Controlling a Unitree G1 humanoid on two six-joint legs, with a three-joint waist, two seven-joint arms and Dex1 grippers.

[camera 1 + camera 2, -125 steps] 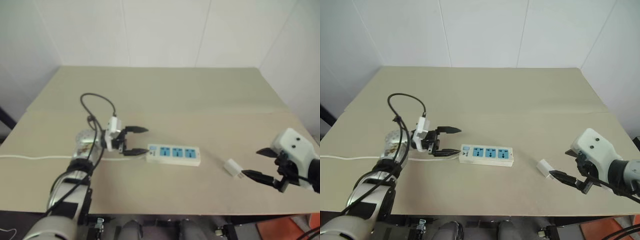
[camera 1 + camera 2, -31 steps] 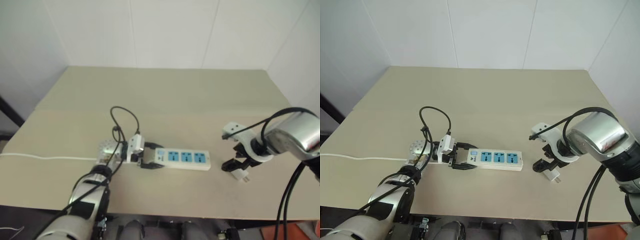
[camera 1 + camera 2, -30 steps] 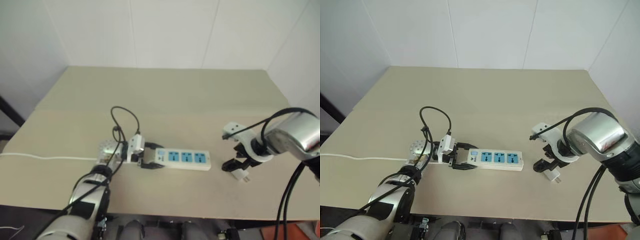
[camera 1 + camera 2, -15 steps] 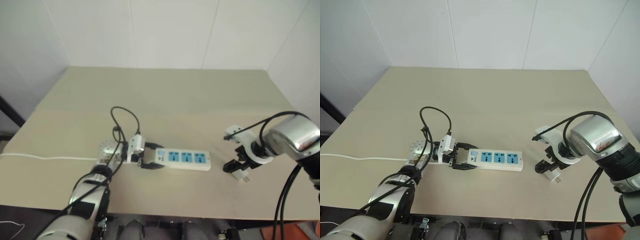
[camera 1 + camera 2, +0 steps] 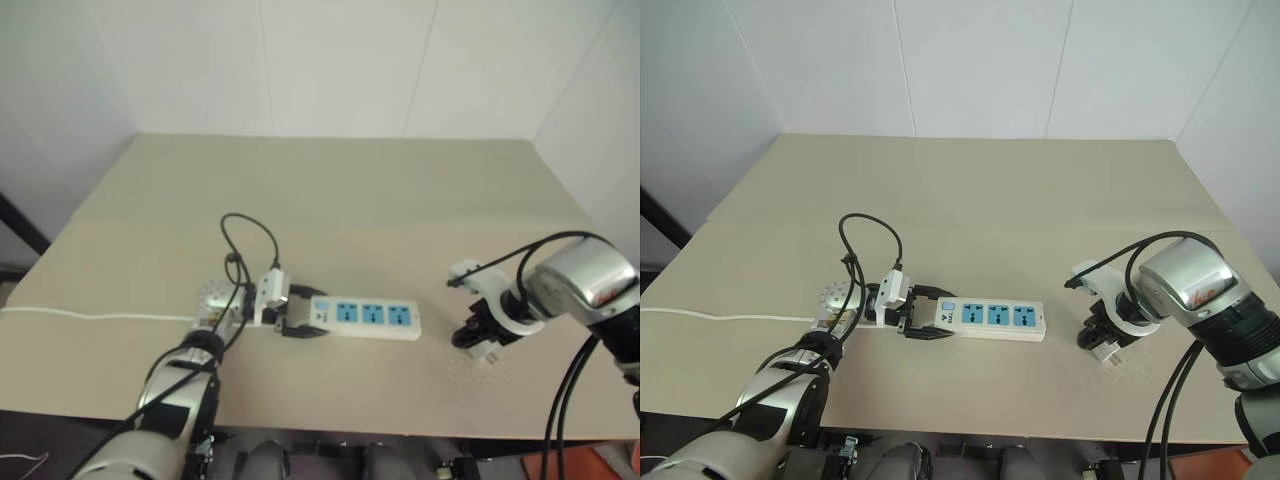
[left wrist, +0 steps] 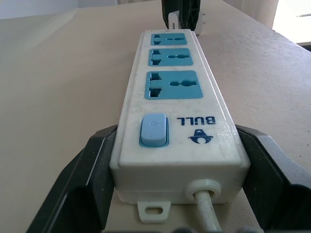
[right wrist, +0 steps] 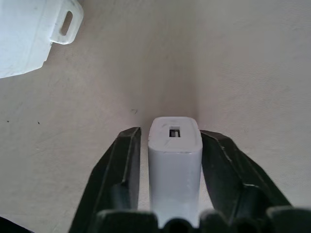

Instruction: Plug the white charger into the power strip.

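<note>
- The small white cube-shaped plastic charger (image 7: 174, 162) is seen on the beige tabletop (image 5: 970, 200), well to the right of the power strip, near the table's right front edge.
- In the right wrist view a smooth, rounded body is shown, with a small rectangular port slot in the end face turned toward the camera; the prongs cannot be made out there.
- The right gripper (image 5: 1102, 336) is pointed steeply downward and is closed on the charger, one black finger (image 7: 121, 165) being pressed along each side of it.
- The long white rectangular plastic power strip (image 5: 990, 320) is laid flat in the middle front of the table, three blue socket faces in a row on top.
- A blue switch button and a "BULL" mark are borne at its near end, from which a thin white cord (image 5: 90, 317) is led away to the left across the table.
- That switch end is clamped by the left gripper (image 5: 925, 318), a black finger (image 6: 82, 179) being set against each long side.
</note>
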